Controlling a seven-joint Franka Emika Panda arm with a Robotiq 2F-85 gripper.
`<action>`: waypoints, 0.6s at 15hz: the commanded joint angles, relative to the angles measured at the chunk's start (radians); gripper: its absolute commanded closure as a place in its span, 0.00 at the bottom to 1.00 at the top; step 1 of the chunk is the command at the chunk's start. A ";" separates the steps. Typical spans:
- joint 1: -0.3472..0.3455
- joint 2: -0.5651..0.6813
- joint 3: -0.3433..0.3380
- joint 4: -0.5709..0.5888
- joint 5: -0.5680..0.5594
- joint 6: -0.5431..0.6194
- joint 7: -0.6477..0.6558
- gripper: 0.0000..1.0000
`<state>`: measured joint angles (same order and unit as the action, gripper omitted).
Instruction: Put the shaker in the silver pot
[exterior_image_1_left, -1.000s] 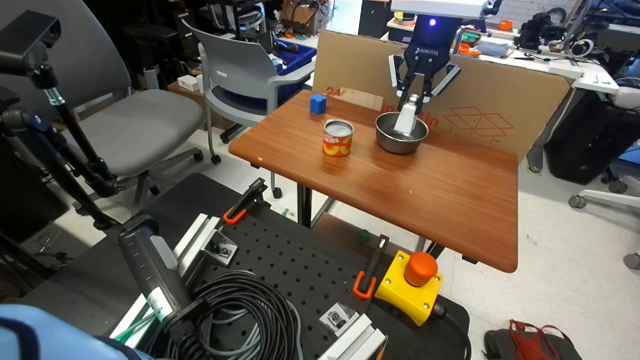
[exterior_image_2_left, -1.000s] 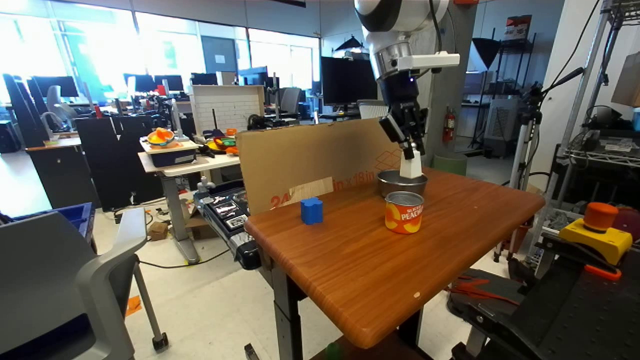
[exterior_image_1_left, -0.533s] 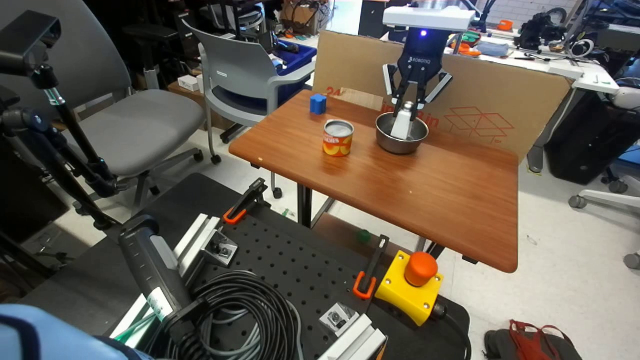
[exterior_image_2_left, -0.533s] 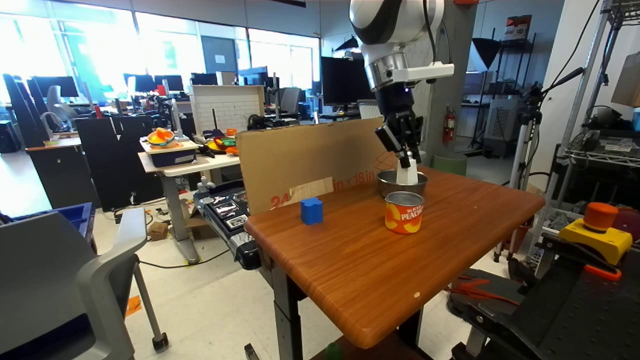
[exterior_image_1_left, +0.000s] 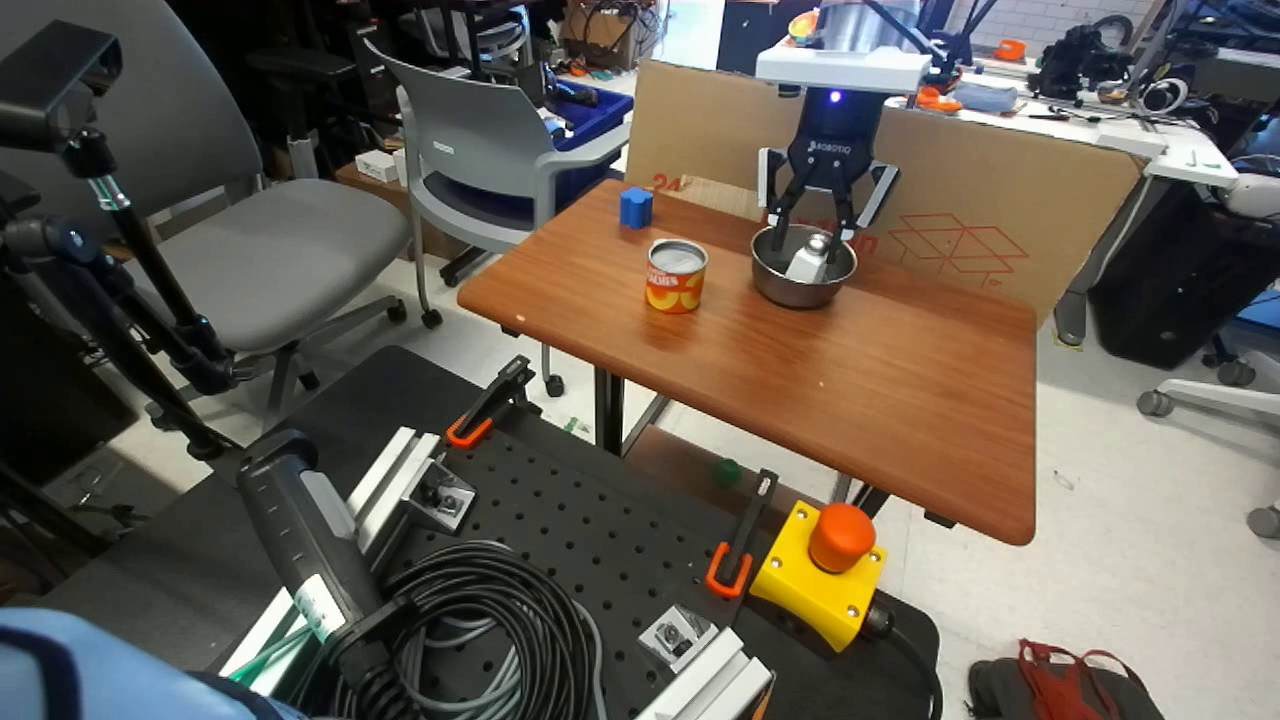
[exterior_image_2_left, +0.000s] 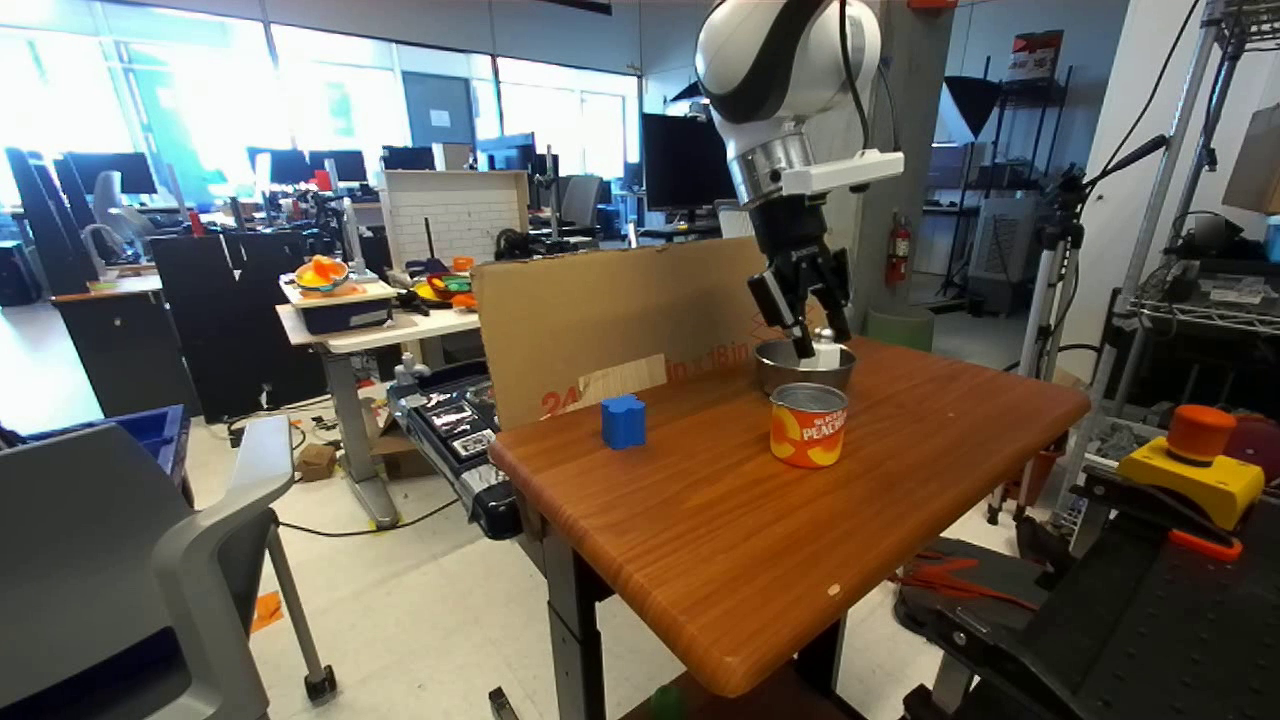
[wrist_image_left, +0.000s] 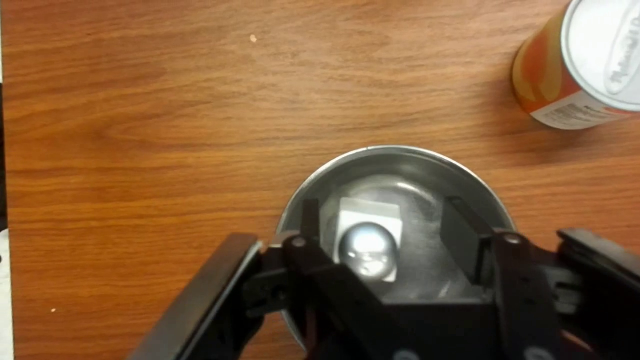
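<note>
The white shaker with a silver cap is inside the silver pot, cap upward. It looks slightly leaning in that exterior view; its cap shows in the wrist view. The pot stands on the table and hides the shaker's lower part. My gripper is open over the pot with its fingertips around the shaker. In the wrist view there is a wide gap between shaker and right finger and a narrow gap at the left finger.
An orange peach can stands beside the pot; it also shows in the wrist view. A blue block stands near the table edge. A cardboard sheet rises behind the table.
My gripper has come down with the shaker into the pot. The fingers, shut on the shaker before, have opened and let it go. The pot has not moved.
</note>
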<state>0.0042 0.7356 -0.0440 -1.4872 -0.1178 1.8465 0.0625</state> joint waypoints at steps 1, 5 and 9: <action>0.000 -0.054 -0.002 -0.028 -0.005 -0.012 -0.014 0.06; -0.026 -0.166 0.006 -0.093 0.019 -0.002 -0.049 0.00; -0.036 -0.170 0.000 -0.066 0.030 -0.013 -0.043 0.00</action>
<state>-0.0333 0.5631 -0.0440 -1.5564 -0.0876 1.8352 0.0195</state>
